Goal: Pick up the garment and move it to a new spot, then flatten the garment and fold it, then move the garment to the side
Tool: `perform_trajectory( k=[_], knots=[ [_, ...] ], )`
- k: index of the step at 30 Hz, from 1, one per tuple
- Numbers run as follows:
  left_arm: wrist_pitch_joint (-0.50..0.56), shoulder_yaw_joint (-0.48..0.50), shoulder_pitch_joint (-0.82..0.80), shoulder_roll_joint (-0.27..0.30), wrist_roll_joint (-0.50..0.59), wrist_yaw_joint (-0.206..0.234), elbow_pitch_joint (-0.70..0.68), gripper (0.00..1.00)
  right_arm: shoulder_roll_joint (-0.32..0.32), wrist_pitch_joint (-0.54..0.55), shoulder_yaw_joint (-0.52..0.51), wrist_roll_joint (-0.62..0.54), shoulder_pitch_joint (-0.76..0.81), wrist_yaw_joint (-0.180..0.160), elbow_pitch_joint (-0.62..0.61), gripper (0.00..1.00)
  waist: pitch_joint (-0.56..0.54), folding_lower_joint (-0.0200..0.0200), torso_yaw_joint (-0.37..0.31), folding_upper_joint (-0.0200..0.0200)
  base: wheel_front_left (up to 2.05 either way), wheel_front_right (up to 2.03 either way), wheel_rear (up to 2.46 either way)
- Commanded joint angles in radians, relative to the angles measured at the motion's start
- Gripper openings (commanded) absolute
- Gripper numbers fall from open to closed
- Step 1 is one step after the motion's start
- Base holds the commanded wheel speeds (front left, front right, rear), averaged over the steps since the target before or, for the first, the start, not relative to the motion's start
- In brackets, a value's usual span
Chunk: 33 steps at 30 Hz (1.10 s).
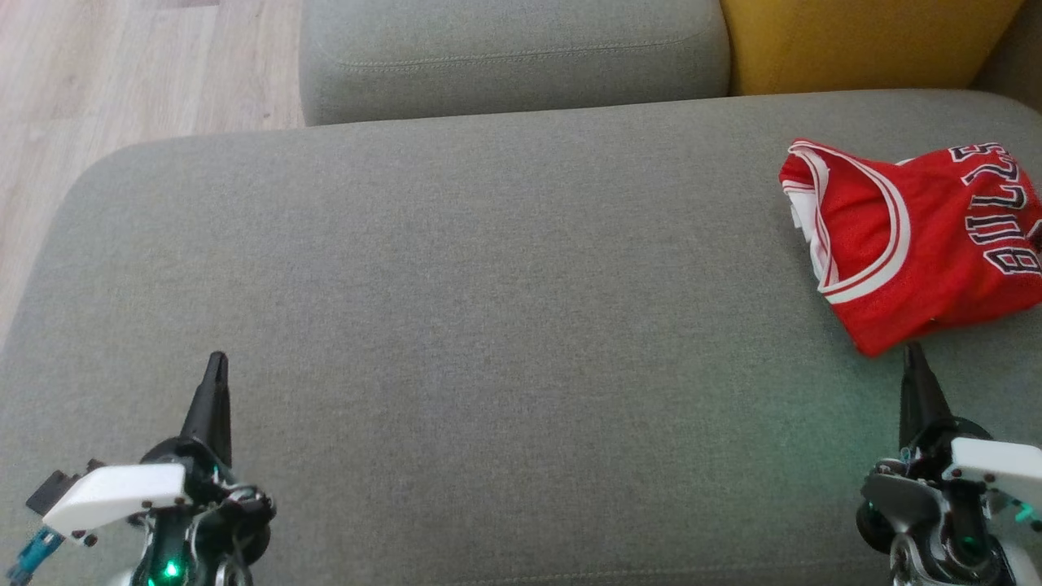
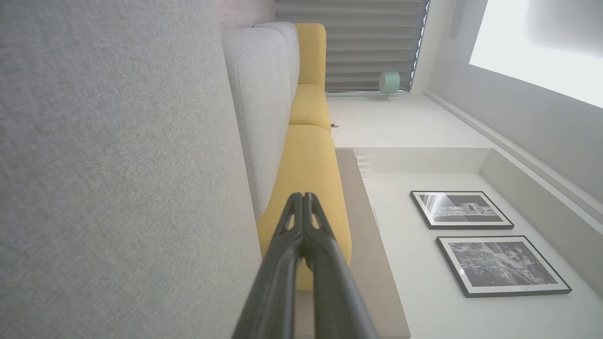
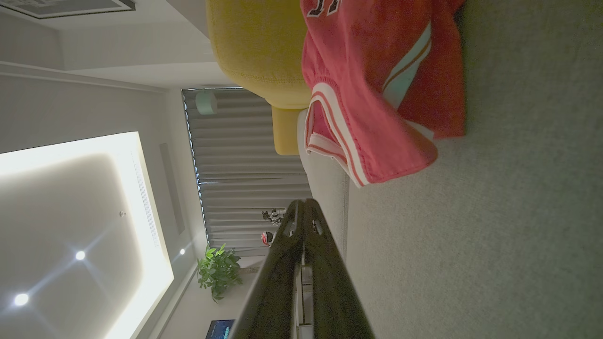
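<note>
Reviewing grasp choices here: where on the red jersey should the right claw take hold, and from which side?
Probably its near folded corner, approached from the robot's side. The red jersey lies bunched on the grey cushion, and that corner points at the shut right claw, bulging slightly for a pinch.

The left hand [image 1: 216,362] has two long black fingers [image 2: 282,263] that taper to a point, each with small triangular cut-outs near the tip. Below them sits a round black housing under an angular white cover [image 1: 114,492] dotted with dark screws [image 1: 85,538]. A blue connector [image 1: 32,555] juts out beside that cover, thin cables [image 1: 236,498] loop next to it, and a green light [image 1: 169,569] glows beneath. The right hand [image 1: 913,350] has the same black fingers and a white cover, with a grey metal block [image 1: 895,496] beside it.
</note>
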Motion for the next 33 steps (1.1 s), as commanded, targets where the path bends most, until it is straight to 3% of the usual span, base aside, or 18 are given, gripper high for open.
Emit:
perform_trajectory(
  k=[1, 33],
  knots=[
    [0.006, 0.040, -0.055, 0.007, -0.009, -0.007, -0.026, 0.00, -0.022, 0.010, 0.018, 0.012, -0.050, -0.001, -0.029, 0.00, 0.000, 0.0000, 0.000, 0.0000, 0.00, 0.00, 0.00],
    [0.013, 0.049, -0.056, 0.001, -0.002, -0.007, -0.026, 0.00, -0.015, 0.017, 0.009, 0.004, -0.051, -0.001, -0.028, 0.00, 0.000, 0.0000, 0.000, 0.0000, 0.00, 0.00, 0.00]
  ],
)
